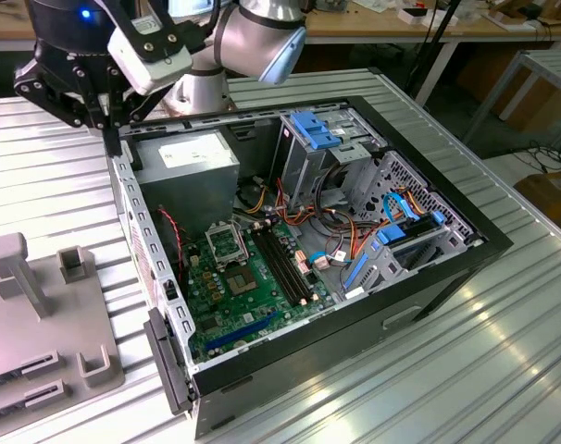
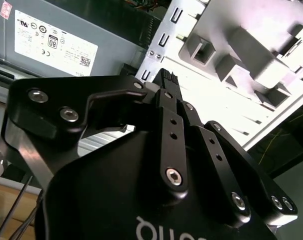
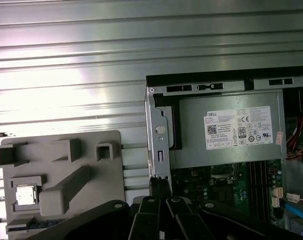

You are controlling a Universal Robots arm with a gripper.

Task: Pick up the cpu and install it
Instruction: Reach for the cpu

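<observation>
The cpu (image 3: 26, 195), a small square chip with a silver-grey top, lies flat in a pocket of the grey fixture plate (image 3: 61, 155) beside the computer case. My gripper (image 1: 104, 122) hangs above the case's corner by the power supply, well away from the cpu. Its fingers (image 3: 160, 186) are pressed together with nothing between them, and they also appear shut in the second wrist view (image 2: 166, 80). The silver-framed socket (image 1: 227, 243) sits on the green motherboard (image 1: 253, 296) inside the case, and its edge shows in the first wrist view (image 3: 224, 172).
The open black case (image 1: 447, 277) holds a grey power supply (image 1: 193, 166), black memory slots (image 1: 285, 264), cables and blue drive brackets (image 1: 313, 129). The fixture plate (image 1: 40, 324) carries upright grey blocks. Ribbed metal table (image 1: 429, 388) surrounds everything.
</observation>
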